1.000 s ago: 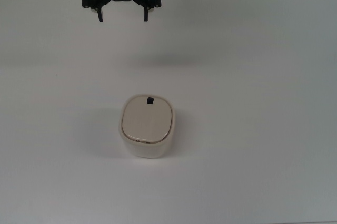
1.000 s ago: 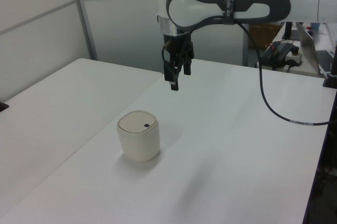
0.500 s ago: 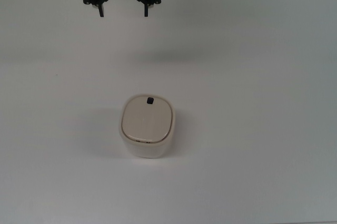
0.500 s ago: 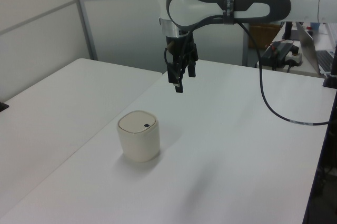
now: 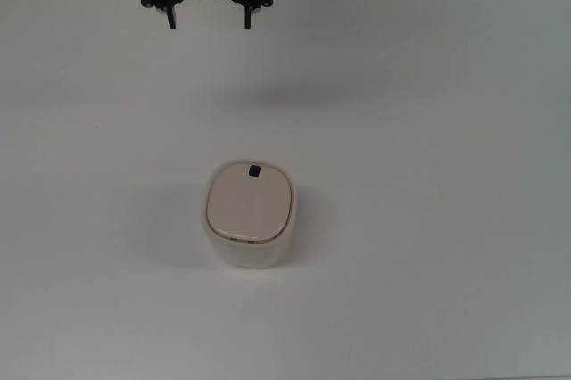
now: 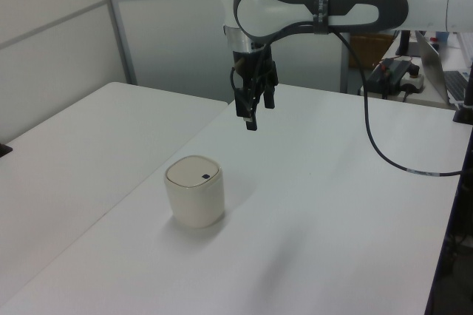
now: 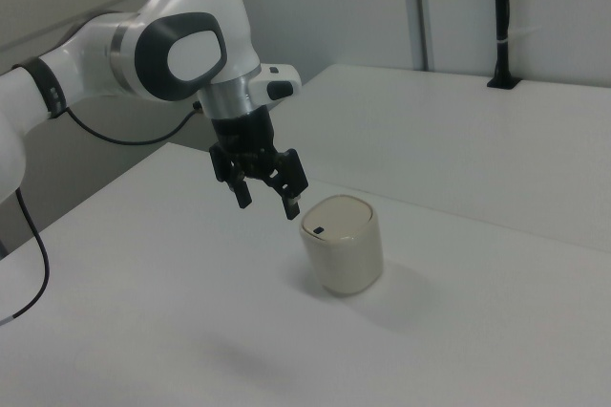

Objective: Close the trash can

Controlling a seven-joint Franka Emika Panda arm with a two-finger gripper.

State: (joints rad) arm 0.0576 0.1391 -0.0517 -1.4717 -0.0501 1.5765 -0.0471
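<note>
The trash can is a small cream bin standing upright on the white table, its flat lid lying down on top with a tiny black latch button at one edge. It also shows in the left view and the right view. My gripper hangs in the air well away from the bin, near the top view's upper edge, fingers spread open and pointing down with nothing between them. In the right view the gripper hovers to the left of the bin, above table level.
A black cable droops from the arm across the left view's right side. A black post stands on a second table at the back of the right view. Clutter and a laptop sit beyond the table at the left view's far right.
The gripper drew a little further from the trash can between one second ago and half a second ago. Since then nothing has moved. The lid stays down throughout.
</note>
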